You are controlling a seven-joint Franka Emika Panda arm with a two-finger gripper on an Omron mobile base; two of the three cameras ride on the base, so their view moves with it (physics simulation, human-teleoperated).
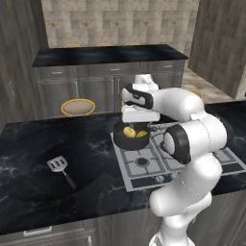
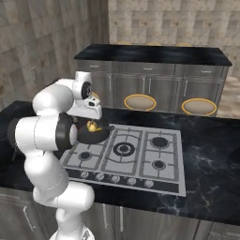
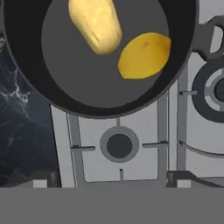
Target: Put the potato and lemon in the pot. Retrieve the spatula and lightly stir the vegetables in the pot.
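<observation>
Left base view: I see a black marble counter (image 1: 29, 144), the spatula (image 1: 59, 167) lying on open counter well left of the hob (image 1: 144, 166). Right base view: the arm bends over the pot (image 2: 96, 134) at the hob's far-left corner. Hand view — fingertips (image 3: 40, 181) wide apart, empty; both vegetables (image 3: 144, 56) in the pot.

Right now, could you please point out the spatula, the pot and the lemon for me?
spatula (image 1: 57, 165): left base view, on its slotted silvery head.
pot (image 3: 78, 85): hand view, on the bare grey floor inside it.
lemon (image 3: 144, 56): hand view, on the middle of its yellow skin.
</observation>
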